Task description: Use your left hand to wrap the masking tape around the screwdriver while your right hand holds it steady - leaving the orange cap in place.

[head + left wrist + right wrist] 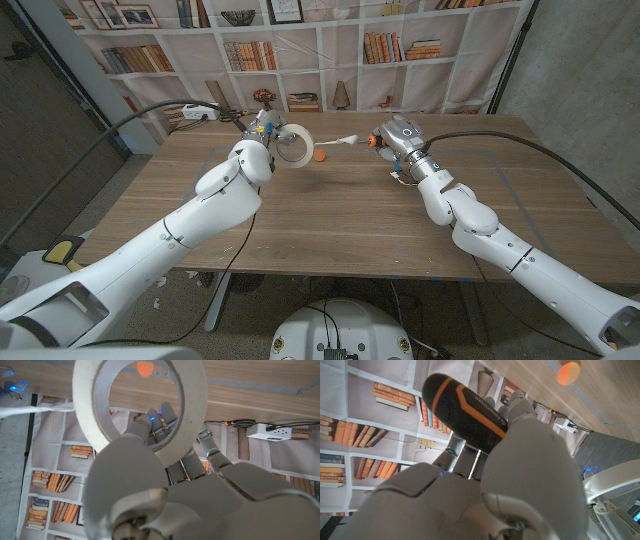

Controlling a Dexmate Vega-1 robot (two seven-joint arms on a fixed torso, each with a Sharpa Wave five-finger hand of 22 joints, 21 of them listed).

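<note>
Holding the masking tape roll [292, 144] in my left hand [253, 152] at upper centre, fingers through its hole; my right hand [397, 137] clenches the screwdriver [462, 412] handle. Tape spans between; the orange cap [319, 156] sits on the table. Wrapping is under way, I judge; next, circle the roll around the shaft.

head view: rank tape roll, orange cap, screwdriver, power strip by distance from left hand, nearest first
1. Tape roll: held in the left hand.
2. Orange cap: on the table just right of the roll.
3. Power strip: back left edge. Close to the cap's rank, roughly.
4. Screwdriver: in the right hand, across the table.
</note>
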